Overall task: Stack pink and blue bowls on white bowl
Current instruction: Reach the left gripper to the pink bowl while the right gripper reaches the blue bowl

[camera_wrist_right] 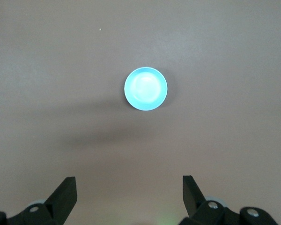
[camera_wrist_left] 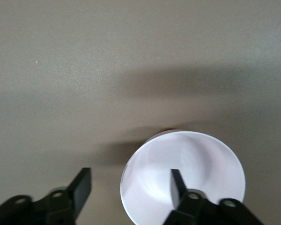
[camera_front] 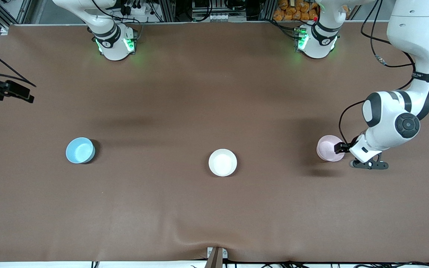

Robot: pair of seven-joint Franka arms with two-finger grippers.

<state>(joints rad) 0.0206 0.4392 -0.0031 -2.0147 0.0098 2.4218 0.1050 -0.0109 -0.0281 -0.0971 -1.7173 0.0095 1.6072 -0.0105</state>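
The pale pink bowl [camera_front: 328, 147] stands upright on the brown table toward the left arm's end. My left gripper [camera_front: 342, 148] is open and low at its rim. In the left wrist view the gripper [camera_wrist_left: 130, 187] straddles the rim, one finger [camera_wrist_left: 178, 185] over the inside of the pink bowl [camera_wrist_left: 196, 159] and the other [camera_wrist_left: 82, 187] outside it. The white bowl [camera_front: 222, 162] stands in the middle of the table, and the light blue bowl [camera_front: 80, 150] toward the right arm's end. My right gripper [camera_front: 13, 91] is open and empty, high over that end. The right wrist view shows the gripper [camera_wrist_right: 129, 192] and the blue bowl [camera_wrist_right: 145, 89] far below.
The three bowls stand in a row, wide apart, on the brown mat [camera_front: 214, 208]. A small metal clamp [camera_front: 216, 257] sits at the table's front edge. Both arm bases [camera_front: 116, 42] stand along the back edge, with cables by the left arm [camera_front: 382, 59].
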